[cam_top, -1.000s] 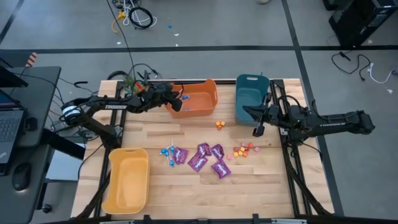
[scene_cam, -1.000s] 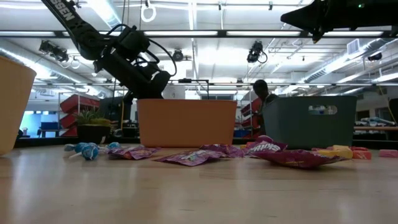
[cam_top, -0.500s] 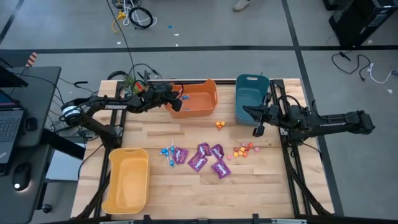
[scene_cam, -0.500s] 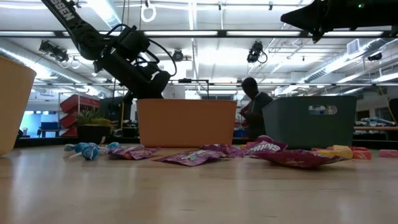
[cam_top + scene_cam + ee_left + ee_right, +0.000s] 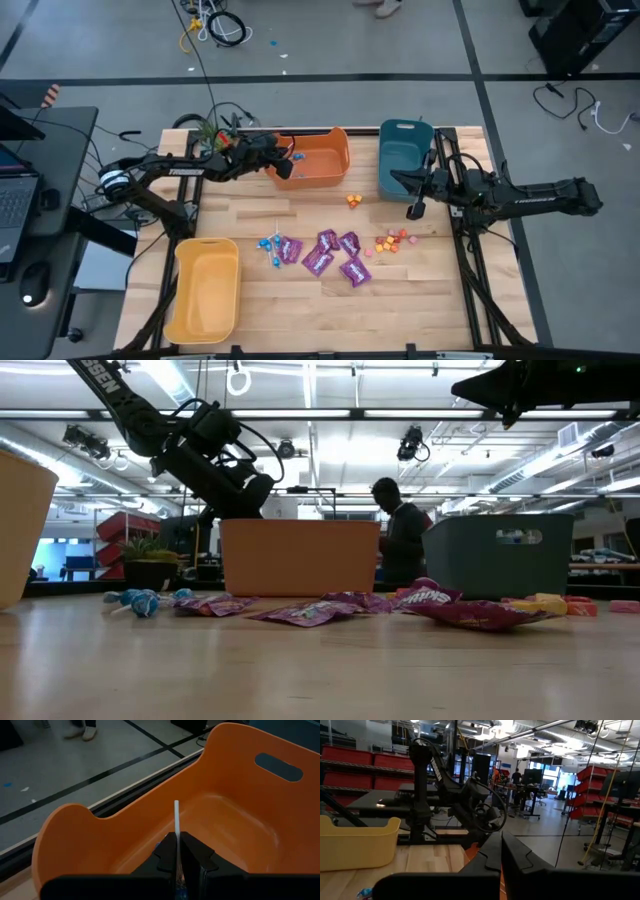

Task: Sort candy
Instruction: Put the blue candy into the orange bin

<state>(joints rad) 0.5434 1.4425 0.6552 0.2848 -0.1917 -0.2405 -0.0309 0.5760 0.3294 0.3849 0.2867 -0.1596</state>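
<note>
- The left hand [image 5: 178, 865] pinches a lollipop by its white stick [image 5: 176, 827], held over the orange bin [image 5: 318, 160].
- The right hand [image 5: 414, 208] is closed and empty, hanging beside the teal bin [image 5: 402, 150].
- Purple packets [image 5: 330, 253], blue lollipops [image 5: 268, 245] and small orange pieces [image 5: 392, 240] lie on the surface [image 5: 400, 300].
- Since the earlier frame neither arm has moved; a person [image 5: 400, 540] behind has walked left.

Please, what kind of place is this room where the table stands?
Probably a robotics lab or workshop inside a warehouse-like hall. Red storage bins fill shelves, bare pipes and strip lights run across the open ceiling, and a laptop sits on a desk beside the wooden table. Loose cables lie on the concrete floor.
</note>
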